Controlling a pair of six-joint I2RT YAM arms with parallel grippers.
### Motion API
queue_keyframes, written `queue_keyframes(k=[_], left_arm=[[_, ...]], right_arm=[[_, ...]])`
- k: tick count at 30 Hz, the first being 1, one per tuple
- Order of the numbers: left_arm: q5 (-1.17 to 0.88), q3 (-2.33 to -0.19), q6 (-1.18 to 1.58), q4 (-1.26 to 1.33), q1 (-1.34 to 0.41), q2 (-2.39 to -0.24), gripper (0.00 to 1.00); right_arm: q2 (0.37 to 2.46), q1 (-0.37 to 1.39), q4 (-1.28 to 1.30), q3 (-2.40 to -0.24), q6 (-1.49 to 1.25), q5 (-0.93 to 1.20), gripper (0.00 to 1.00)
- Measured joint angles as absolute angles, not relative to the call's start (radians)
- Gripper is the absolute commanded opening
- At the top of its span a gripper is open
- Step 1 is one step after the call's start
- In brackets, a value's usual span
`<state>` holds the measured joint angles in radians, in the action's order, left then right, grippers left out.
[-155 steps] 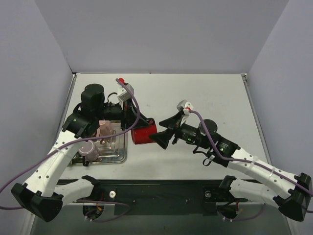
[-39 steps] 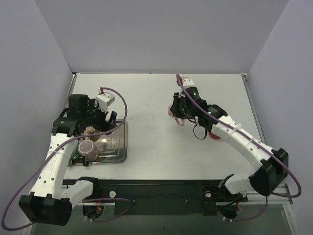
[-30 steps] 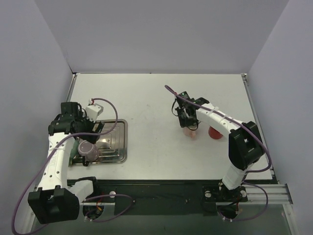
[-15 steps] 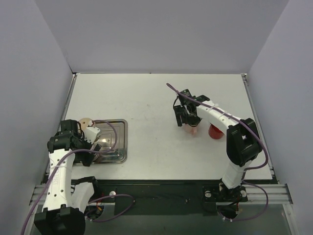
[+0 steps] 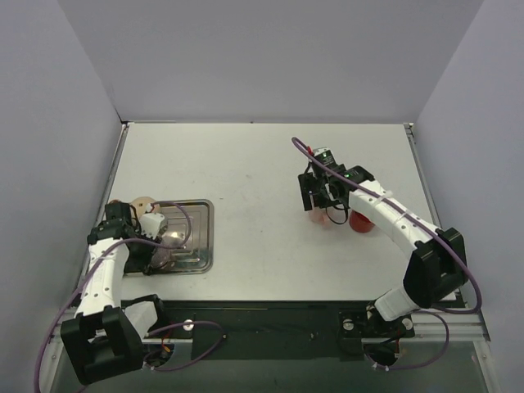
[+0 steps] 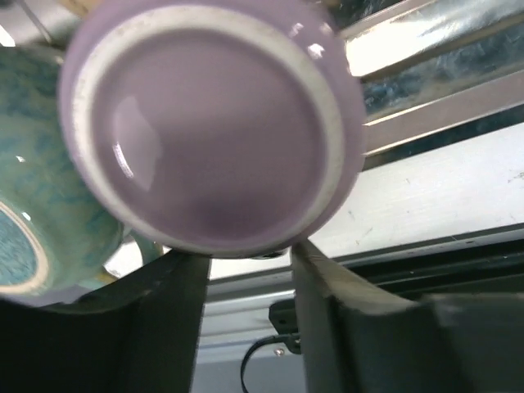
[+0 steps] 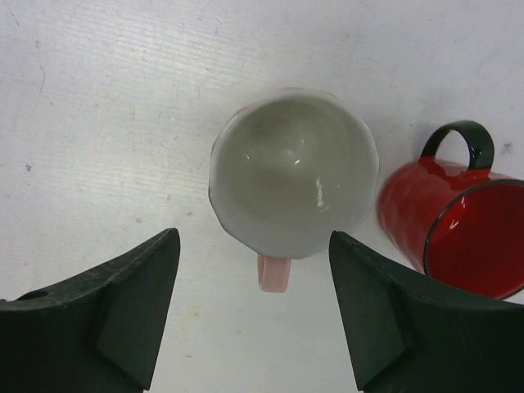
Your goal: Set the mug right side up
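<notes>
A purple mug (image 6: 209, 123) lies bottom up in the metal tray (image 5: 196, 260), filling the left wrist view. My left gripper (image 6: 250, 255) (image 5: 150, 237) is down at its near edge. The jaws stand narrow, their tips hidden under the mug's rim, and no handle shows between them. A pink mug (image 7: 293, 172) (image 5: 323, 216) with a white inside stands upright on the table, handle toward my right gripper. My right gripper (image 7: 254, 327) (image 5: 321, 198) hovers above it, open and empty. A red mug (image 7: 463, 233) (image 5: 361, 221) stands upright just right of the pink one.
A teal mug (image 6: 33, 237) sits against the purple mug on its left in the tray. A tan round thing (image 5: 143, 201) lies by the tray's far left corner. The table's near rail (image 6: 393, 270) runs just past the left fingers.
The right gripper has set down the pink mug, opened, and lifted slightly above it. The left arm has pulled back and dropped onto the purple mug in the tray.
</notes>
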<state>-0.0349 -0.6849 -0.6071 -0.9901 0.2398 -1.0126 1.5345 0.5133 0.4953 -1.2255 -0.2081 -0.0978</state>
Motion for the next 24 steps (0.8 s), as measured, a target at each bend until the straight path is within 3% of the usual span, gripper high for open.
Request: queue_keyframes(k=[4, 5, 14, 24], left_arm=[[-0.099, -0.679, -0.628, -0.946, 0.246, -1.016, 0.15], [-0.124, -0.677, -0.634, -0.937, 0.246, -1.012, 0.01], [-0.267, -0.667, -0.671, -0.9, 0.242, -1.004, 0.0], [-0.468, -0.699, -0.639, -0.857, 0.226, -1.013, 0.0]], right_arm=[[1.464, 0.529, 0.505, -1.179, -0.215, -0.129, 0.69], [1.445, 0.535, 0.506, -1.169, -0.217, -0.135, 0.69], [1.318, 0.589, 0.514, -1.143, -0.238, -0.199, 0.69], [1.154, 0.822, 0.424, -1.045, -0.262, -0.239, 0.69]])
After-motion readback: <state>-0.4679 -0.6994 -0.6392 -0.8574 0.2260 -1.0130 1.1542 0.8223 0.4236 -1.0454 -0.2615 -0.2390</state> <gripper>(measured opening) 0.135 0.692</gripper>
